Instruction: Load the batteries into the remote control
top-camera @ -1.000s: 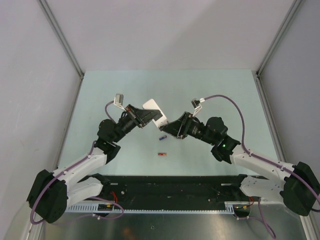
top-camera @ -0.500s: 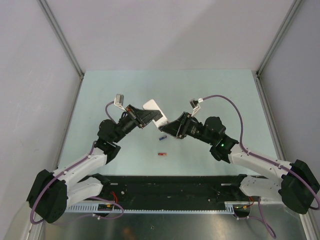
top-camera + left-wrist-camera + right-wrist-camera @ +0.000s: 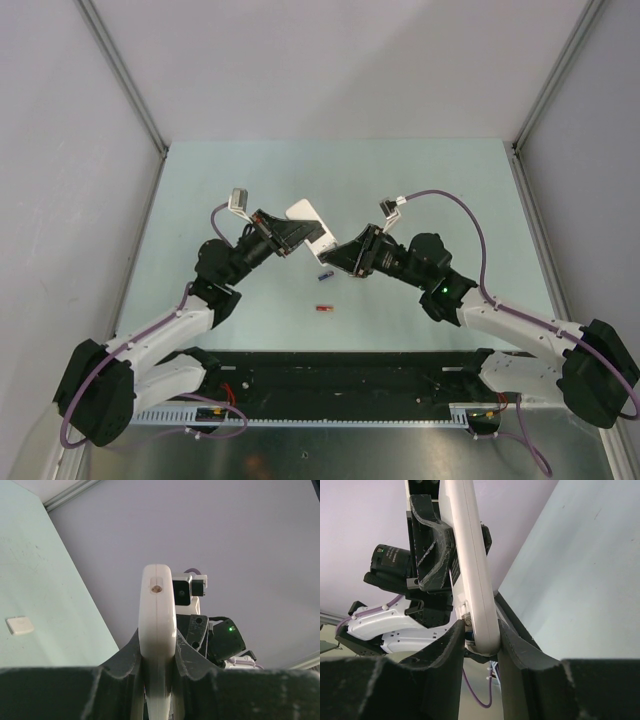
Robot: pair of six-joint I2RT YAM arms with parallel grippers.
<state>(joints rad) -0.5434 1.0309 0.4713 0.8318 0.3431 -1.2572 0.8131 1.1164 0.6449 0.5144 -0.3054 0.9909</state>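
The 2 arms rose from their bases at the near edge of the bench [image 3: 250, 170] and leaned in toward each other over its middle. Nearest the bases lay a red battery [image 3: 323, 308], flat on the bench and apart from both tools. Just beyond it lay a blue battery [image 3: 324, 274], also on the bench, close under the right tool [image 3: 335, 255] but untouched by it.

Above these, the 2 tools met on the remote control [image 3: 312, 222], which was held up off the bench with its far end tilted up and away. The left tool [image 3: 300, 237] was clamped narrow on the remote, 1 finger on each broad face. In the left wrist view the slim white edge stood upright between those fingers [image 3: 125, 657], with a small round hole at its tip. The right tool gripped the remote's other, lower end. In the right wrist view its fingers [image 3: 515, 645] were drawn in against both faces of that rounded end, with the left tool gripping the body higher up.

I could not tell from any view whether a battery sat in the remote.

Farther off, in the left wrist view, a small flat white piece [image 3: 20, 625] lay alone on the bench.
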